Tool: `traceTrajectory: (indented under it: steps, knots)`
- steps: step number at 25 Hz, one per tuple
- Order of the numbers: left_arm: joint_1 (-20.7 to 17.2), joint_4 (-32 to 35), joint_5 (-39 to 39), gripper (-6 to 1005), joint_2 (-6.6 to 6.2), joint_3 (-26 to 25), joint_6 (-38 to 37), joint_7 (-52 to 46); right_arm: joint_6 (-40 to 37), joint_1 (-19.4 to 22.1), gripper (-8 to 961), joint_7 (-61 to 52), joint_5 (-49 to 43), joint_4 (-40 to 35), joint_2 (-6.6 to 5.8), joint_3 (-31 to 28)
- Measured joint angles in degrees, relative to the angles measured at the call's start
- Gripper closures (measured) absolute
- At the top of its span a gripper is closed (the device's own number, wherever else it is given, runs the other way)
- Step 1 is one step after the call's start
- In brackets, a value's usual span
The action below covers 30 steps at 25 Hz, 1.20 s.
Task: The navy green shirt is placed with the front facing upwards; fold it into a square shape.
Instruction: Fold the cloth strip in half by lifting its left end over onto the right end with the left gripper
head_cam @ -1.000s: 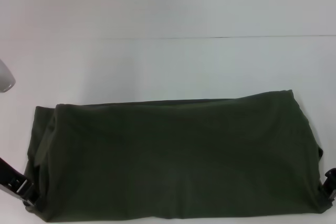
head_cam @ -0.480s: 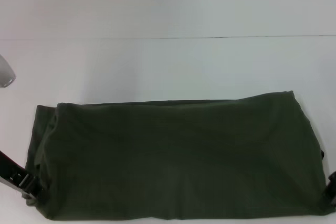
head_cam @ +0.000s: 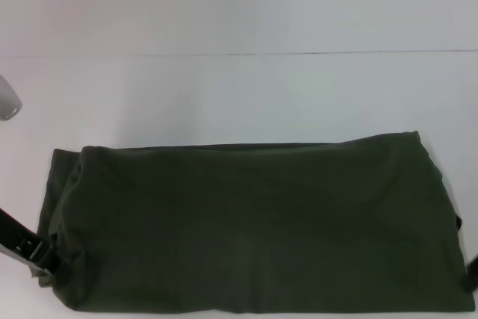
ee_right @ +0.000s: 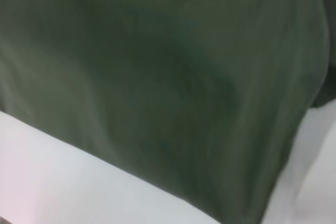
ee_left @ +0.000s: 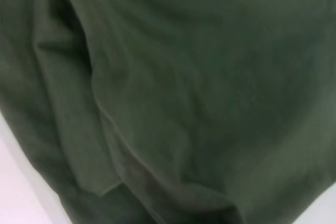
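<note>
The navy green shirt (head_cam: 254,225) lies as a wide dark olive band across the near part of the white table (head_cam: 239,95). Its plain fabric faces up; the lettering, collar and label are hidden. My left gripper (head_cam: 33,253) shows only as a black part with a metal clip at the shirt's near left corner. My right gripper (head_cam: 471,270) barely shows at the shirt's near right edge. The left wrist view is filled by creased shirt fabric (ee_left: 173,87) with a folded edge. The right wrist view shows smooth shirt fabric (ee_right: 157,77) above a strip of bare table (ee_right: 63,182).
A pale grey rounded object (head_cam: 7,102) pokes in at the left edge of the head view. The table's far edge (head_cam: 299,53) runs across the back, with a plain wall behind it.
My right gripper has slid toward the right edge of the head view and shows less. The shirt's far edge has stayed in place.
</note>
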<state>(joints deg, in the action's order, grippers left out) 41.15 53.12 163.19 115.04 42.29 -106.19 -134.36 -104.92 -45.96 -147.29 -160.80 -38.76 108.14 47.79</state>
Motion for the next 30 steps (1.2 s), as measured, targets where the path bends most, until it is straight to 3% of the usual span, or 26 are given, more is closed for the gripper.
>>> traceTrajectory:
  steps: [3, 10, 17, 26, 30]
  knots:
    - [-0.07, 0.03, -0.12, 951, 0.00, -0.58, 0.65, -0.04, -1.13, -0.05, 383, 1.18, 1.10, -1.72, -0.19, -4.70]
    - [-0.33, 0.00, 0.32, 951, -0.04, -1.16, 1.05, -2.02, 1.25, 1.03, 380, 2.87, 11.17, -1.52, -1.33, -10.98]
    - [-0.72, 0.83, 0.46, 946, -0.60, -0.68, -0.09, -4.67, 3.80, 1.77, 379, 4.85, 16.62, -1.38, -0.82, -12.07]
    - [-1.52, 2.20, 0.58, 937, -1.49, 1.82, -2.94, -6.75, 5.62, 3.07, 380, 6.55, 22.80, -1.40, -1.12, -14.20]
    - [-2.37, 4.46, 0.63, 853, -1.35, 2.58, -1.99, -8.09, 7.22, 3.65, 380, 7.27, 25.90, -1.42, -1.00, -14.37]
